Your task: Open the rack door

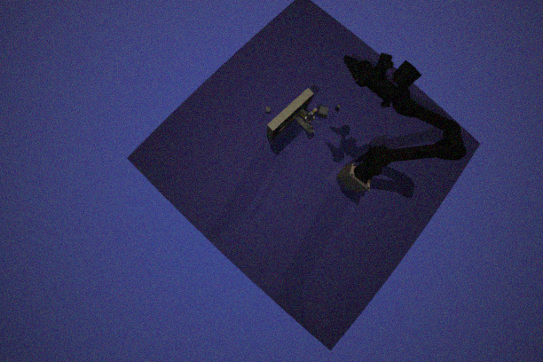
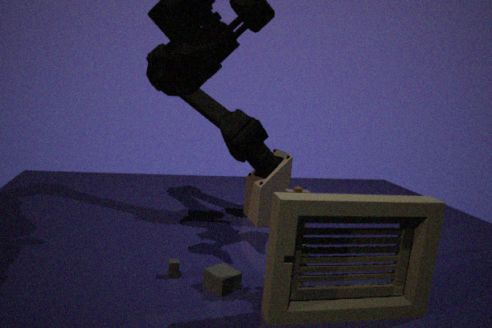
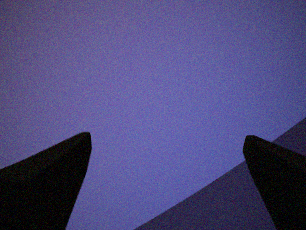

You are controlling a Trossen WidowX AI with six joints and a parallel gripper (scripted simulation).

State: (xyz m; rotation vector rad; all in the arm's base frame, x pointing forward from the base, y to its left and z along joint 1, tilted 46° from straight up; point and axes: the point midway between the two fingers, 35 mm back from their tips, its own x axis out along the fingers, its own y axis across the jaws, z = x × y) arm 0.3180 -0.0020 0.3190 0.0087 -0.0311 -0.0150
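Observation:
The beige rack frame [image 1: 290, 109] [image 2: 350, 201] stands upright on the table. The slatted door [image 2: 350, 291] appears shut within it. A small pale fitting with an orange spot, apparently the handle [image 1: 314, 111] [image 2: 297, 190], shows on the arm's side of the frame; its turn angle cannot be told. A grey piece [image 1: 304, 124] juts out on that side, too dim to identify. My gripper [image 3: 169, 142] is open and empty, with its fingers wide apart. It is raised well above the table and clear of the frame, door and handle.
A larger block [image 1: 323, 111] [image 2: 222, 280] and a small block [image 1: 338, 107] [image 2: 174, 268] stand beside the handle side of the rack. Another small block [image 1: 268, 109] lies behind the frame. The arm's beige base [image 1: 350, 177] [image 2: 267, 205] stands on the dark table [image 1: 266, 242].

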